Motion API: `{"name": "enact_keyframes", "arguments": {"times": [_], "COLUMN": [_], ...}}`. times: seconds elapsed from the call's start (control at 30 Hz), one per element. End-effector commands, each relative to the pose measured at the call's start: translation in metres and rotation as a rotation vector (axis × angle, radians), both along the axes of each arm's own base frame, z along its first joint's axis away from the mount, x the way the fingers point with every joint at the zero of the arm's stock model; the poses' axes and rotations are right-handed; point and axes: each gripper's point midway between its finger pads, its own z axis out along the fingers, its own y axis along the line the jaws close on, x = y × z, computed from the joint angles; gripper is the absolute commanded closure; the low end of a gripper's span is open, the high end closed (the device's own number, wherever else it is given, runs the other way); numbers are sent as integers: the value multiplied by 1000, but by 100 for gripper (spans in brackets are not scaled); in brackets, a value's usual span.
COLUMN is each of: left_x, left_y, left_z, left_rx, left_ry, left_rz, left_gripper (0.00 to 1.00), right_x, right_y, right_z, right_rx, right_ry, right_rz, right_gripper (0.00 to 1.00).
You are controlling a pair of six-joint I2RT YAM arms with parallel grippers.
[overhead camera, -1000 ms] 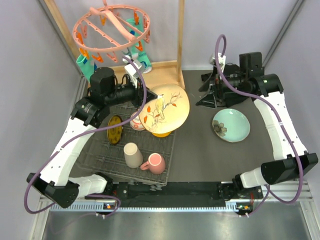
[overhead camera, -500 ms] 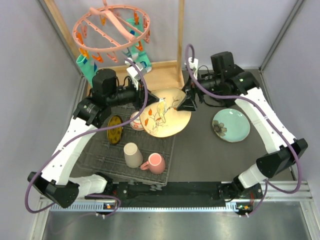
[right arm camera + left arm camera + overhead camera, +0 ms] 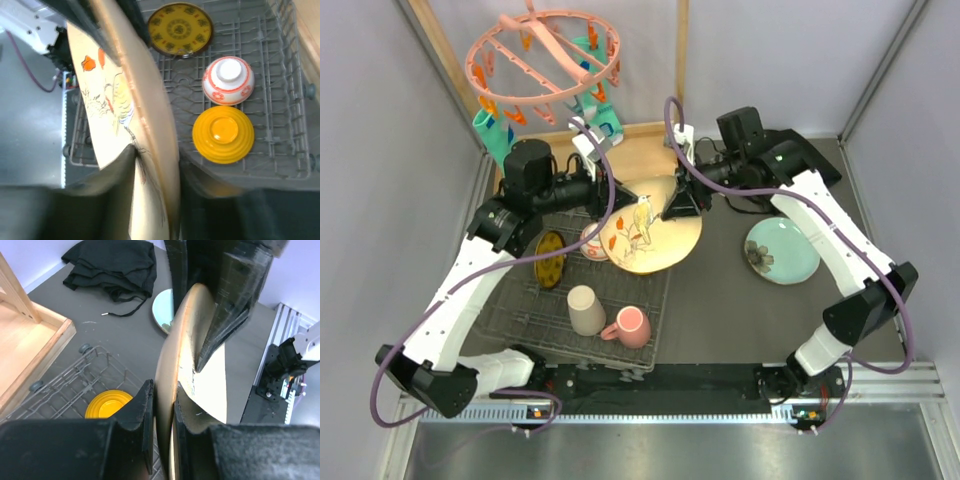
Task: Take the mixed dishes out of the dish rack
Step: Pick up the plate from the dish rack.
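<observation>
The cream bird-painted plate hangs tilted over the right end of the dish rack. My left gripper is shut on its left rim, and the rim sits pinched between the pads. My right gripper is shut on the opposite rim, one finger on the painted face, the other behind. In the rack are a yellow patterned plate, a red-white bowl, an orange bowl, a beige cup and a pink mug. The pale green plate lies on the mat.
A wooden frame with a pink peg hanger and hanging teal socks stands at the back left, its base just behind the rack. A black cloth lies on the mat at the back right.
My right arm has swung left from beside the pale green plate to the bird plate's rim and closed its jaws there. The left gripper keeps its hold; the plate has tilted slightly lower.
</observation>
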Motion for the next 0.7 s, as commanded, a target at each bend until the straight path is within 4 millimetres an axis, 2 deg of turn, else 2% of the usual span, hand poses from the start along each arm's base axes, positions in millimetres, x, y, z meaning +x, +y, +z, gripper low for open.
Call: {"name": "enact_keyframes", "arguments": {"times": [0.0,0.03,0.13,0.23,0.27,0.3,0.4,0.47,0.6,0.67], "left_x": [-19,-17,-15,-10,-9,-9,-4,3,11,9], "left_y": [-3,-2,0,3,5,7,13,21,37,41], "left_z": [63,63,64,64,66,67,72,82,94,93], "left_rx": [-138,-137,-134,-129,-127,-126,-124,-122,-107,-86], "left_ry": [-174,-176,-179,-187,-189,-191,-198,-220,-252,-271], "left_rz": [-61,-47,-26,6,21,30,80,141,246,255], "left_gripper": [99,96,86,63,48,41,28,25,20,17], "right_x": [4,3,0,-3,-4,-4,-2,0,18,36], "right_y": [0,-1,-5,-9,-10,-11,-16,-20,-36,-58], "right_z": [21,20,19,20,19,19,16,12,4,1], "right_rx": [29,26,19,14,10,6,-19,-39,-66,-64], "right_ry": [-109,-108,-119,-131,-132,-133,-143,-144,-106,-69], "right_rz": [-8,-10,-19,-28,-31,-37,-67,-88,-187,-272], "right_gripper": [89,94,98,100,100,100,100,100,100,100]}}
